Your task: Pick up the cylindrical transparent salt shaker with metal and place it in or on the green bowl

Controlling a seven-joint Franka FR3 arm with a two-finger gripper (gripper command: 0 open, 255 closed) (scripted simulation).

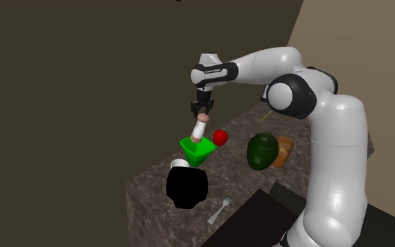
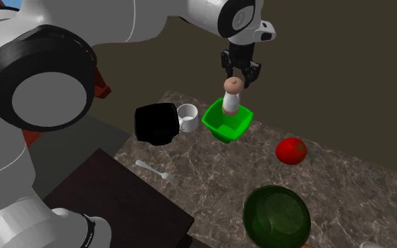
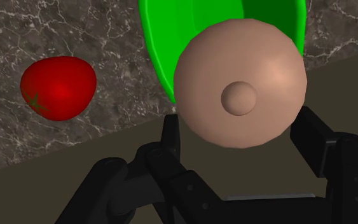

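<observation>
The green bowl (image 2: 216, 124) is sitting directly under the gripper (image 2: 240, 80), on the marbled counter (image 2: 345, 183). The salt shaker (image 2: 230, 104) is already standing with its foot inside that bowl. Its long axis is running up toward the gripper and leaning slightly in the shoulder view. Its rounded tan cap (image 3: 240, 92) is reaching up to the fingertips.

In the wrist view the cap is lying between the two black fingers (image 3: 312, 135), which are spread to either side of it. In the second exterior view the fingers are standing wider apart than the cap, and the cap is sitting a little off their midline. I judge from this that the fingers are standing off the shaker and the bowl is carrying its weight.

The coming move turns on the cap being so close. A straight lift along the shaker's axis looks safest, as any sideways drift risks knocking the cap and tipping the shaker out.
</observation>
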